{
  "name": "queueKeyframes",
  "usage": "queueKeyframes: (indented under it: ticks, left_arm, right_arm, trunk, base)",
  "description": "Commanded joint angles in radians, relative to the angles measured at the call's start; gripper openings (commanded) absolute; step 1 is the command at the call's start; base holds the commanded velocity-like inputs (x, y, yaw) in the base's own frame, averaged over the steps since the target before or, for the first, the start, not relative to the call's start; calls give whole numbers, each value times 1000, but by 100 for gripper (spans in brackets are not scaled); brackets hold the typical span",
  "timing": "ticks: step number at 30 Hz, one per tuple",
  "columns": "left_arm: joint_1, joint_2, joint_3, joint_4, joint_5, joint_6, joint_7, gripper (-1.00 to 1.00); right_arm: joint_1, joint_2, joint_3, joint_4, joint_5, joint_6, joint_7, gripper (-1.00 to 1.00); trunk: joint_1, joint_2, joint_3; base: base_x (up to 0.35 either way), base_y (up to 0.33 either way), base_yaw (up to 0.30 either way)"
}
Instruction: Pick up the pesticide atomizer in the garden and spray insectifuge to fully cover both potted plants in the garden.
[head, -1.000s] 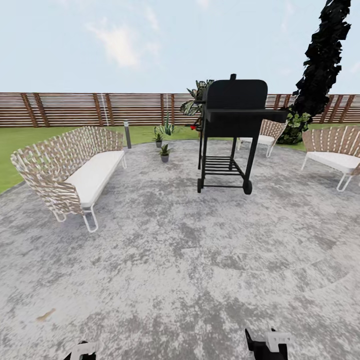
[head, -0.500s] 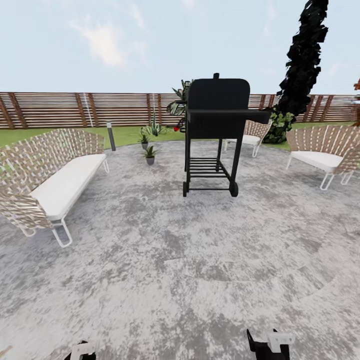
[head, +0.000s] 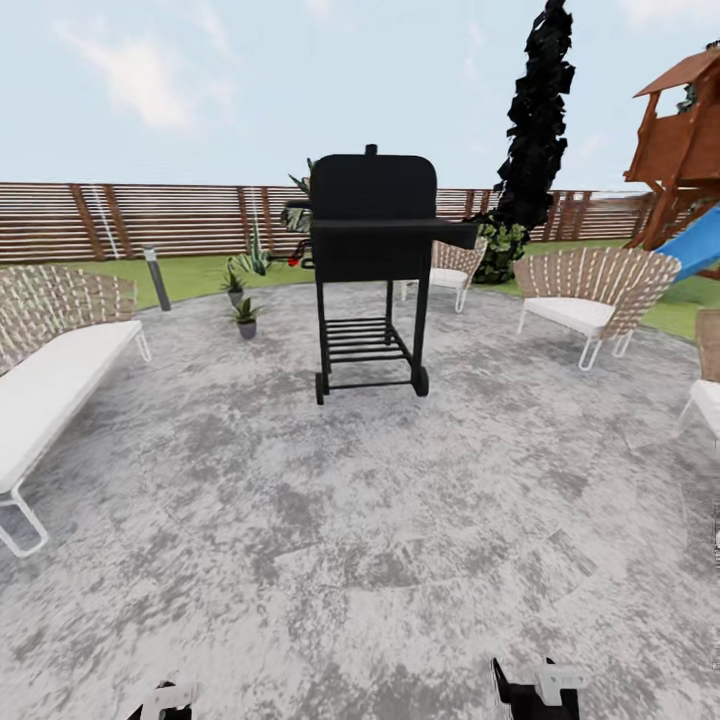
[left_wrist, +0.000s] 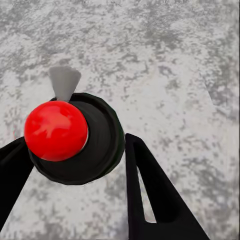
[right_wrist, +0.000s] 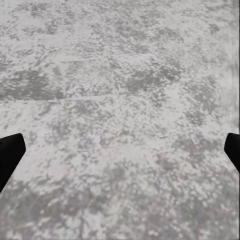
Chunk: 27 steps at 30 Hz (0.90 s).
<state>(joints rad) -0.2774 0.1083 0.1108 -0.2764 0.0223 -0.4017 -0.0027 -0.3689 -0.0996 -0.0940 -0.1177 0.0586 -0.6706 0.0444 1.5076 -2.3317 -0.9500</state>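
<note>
- Since a second ago the whole head view has slid leftward across the scene, so the camera has turned right: the play tower (head: 680, 130) with its blue slide has come into sight, and the bench (head: 45, 375) now runs off the edge. That is the robot turning, not the furniture moving.
- Underfoot lies the garden's round stone patio (head: 380, 520), with the black grill (head: 370, 270) standing mid-view, the slat fence (head: 150, 218) behind it.
- Beyond the grill's near side, at the patio's far edge, stand the two potted plants (head: 246, 316), well apart from the robot.
- Left gripper (left_wrist: 75, 150) is clamped on the pesticide atomizer (left_wrist: 56, 130): the left wrist view shows its red top and dark collar between black fingers (left_wrist: 150, 195), detail the head view does not give.
- Right gripper (right_wrist: 120, 150) holds nothing, fingers spread wide over bare stone.
- My judgement: pickup is done and this is the transit step; next comes turning further right while driving forward, before any spraying.
</note>
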Motion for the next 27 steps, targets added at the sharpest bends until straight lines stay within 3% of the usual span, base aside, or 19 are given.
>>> queueKeyframes:
  ticks: [1,27]
  left_arm:
    - [0,0,1,0,2,-3,0,-100]
    - [0,-1,1,1,2,-3,4,-100]
  right_arm:
    - [-1,1,-9,1,6,-3,5,100]
    - [-1,3,-9,7,6,-1,2,100]
  trunk:
    - [0,0,-1]
    - [0,0,-1]
  base:
    - [300,-164,-280]
    - [314,-140,-280]
